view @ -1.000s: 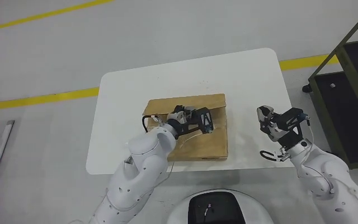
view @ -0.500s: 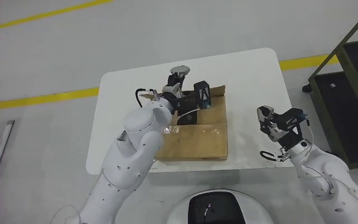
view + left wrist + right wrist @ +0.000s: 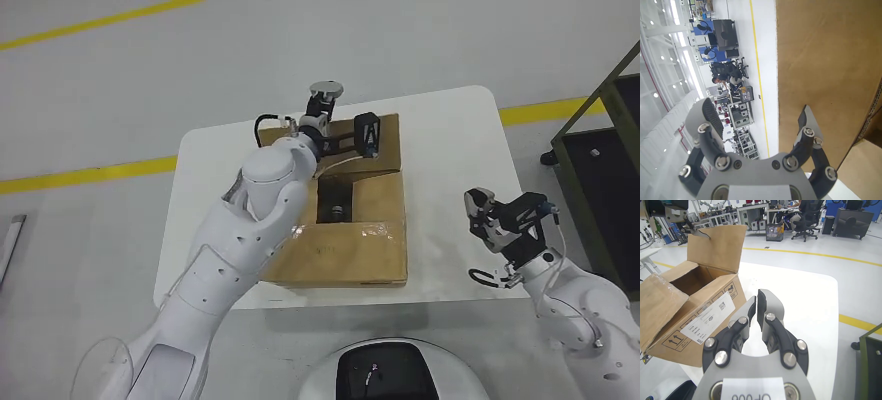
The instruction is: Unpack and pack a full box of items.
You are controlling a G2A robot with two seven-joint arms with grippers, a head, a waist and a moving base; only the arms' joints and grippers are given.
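A cardboard box (image 3: 345,255) (image 3: 696,306) lies in the middle of the white table (image 3: 450,140). Its far flap (image 3: 388,155) (image 3: 719,247) (image 3: 829,56) stands upright, and the near flap (image 3: 659,298), with clear tape on it, lies half closed. A small dark item (image 3: 337,210) shows in the gap. My left gripper (image 3: 322,105) (image 3: 759,117) is open at the far flap's top edge, one finger (image 3: 699,233) against the cardboard. My right gripper (image 3: 490,222) (image 3: 756,297) hangs shut and empty over the table, to the right of the box.
A green metal cart (image 3: 600,180) (image 3: 870,351) stands off the table's right side. Bare tabletop (image 3: 806,294) lies between the box and the right edge. Yellow floor lines run past the table.
My left arm has swung from above the closed box to its far side, lifting the far flap upright, so the inside now shows. The right arm has barely moved.
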